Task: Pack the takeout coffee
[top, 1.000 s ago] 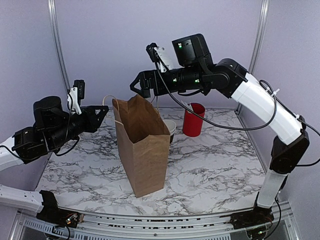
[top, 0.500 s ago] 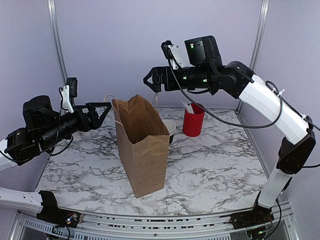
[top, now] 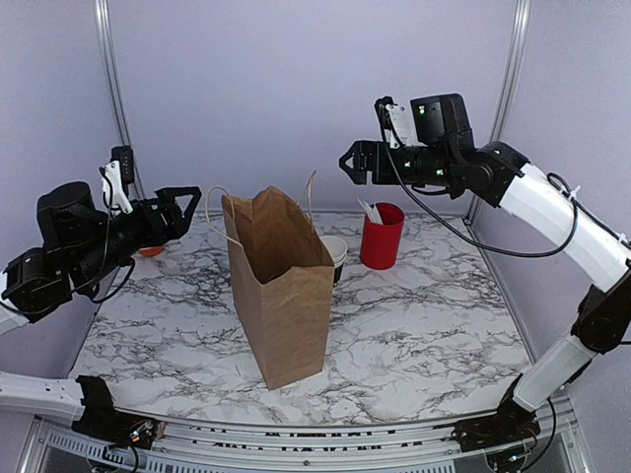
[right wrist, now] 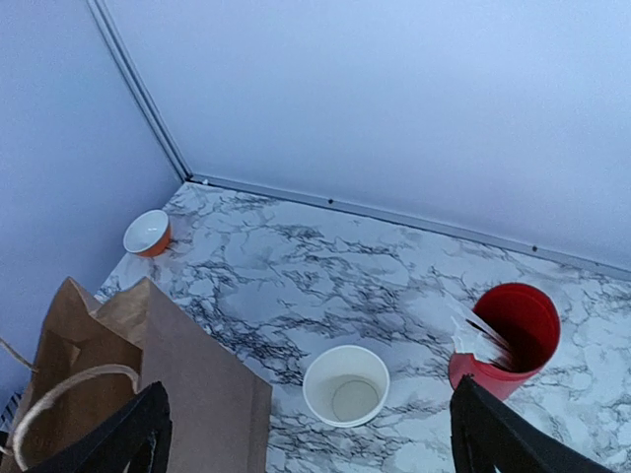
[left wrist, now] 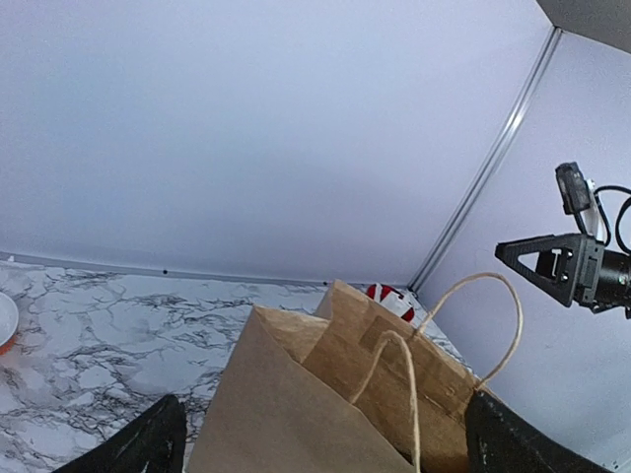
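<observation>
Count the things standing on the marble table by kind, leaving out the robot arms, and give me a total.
Cups: 2, the red cup and the white-rimmed cup
Bowls: 1, the orange bowl
Paper bags: 1, the brown paper bag
Total: 4
</observation>
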{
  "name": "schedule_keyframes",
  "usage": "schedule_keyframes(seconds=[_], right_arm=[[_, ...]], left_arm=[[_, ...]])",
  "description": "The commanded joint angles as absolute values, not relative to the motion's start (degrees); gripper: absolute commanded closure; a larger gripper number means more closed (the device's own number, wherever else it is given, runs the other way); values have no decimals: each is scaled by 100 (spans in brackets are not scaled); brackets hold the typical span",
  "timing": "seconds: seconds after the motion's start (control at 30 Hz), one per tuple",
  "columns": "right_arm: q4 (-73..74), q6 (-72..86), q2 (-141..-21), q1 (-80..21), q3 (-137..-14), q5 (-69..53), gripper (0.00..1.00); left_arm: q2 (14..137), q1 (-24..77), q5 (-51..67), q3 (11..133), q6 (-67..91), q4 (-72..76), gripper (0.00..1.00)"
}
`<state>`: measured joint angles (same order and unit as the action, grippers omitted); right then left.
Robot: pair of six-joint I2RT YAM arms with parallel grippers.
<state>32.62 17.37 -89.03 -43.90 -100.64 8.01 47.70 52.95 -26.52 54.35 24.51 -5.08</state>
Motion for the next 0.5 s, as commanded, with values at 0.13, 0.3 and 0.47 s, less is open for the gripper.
schedule_keyframes(seconds=[0.13, 0.3, 0.47], right_arm=[[2782, 1907, -8474, -3730, -9150, 618, 5], [2563, 1913, -8369, -3498, -8722, 568, 6], [2478, 1876, -8367, -3372, -8551, 709, 7]], left_arm=[[4727, 4362, -3411, 5641, 2822, -1203, 1], [5110, 3466, -2658, 5686, 2885, -1408, 1], [5753, 2679, -1664, 5703, 2837, -1440, 1]])
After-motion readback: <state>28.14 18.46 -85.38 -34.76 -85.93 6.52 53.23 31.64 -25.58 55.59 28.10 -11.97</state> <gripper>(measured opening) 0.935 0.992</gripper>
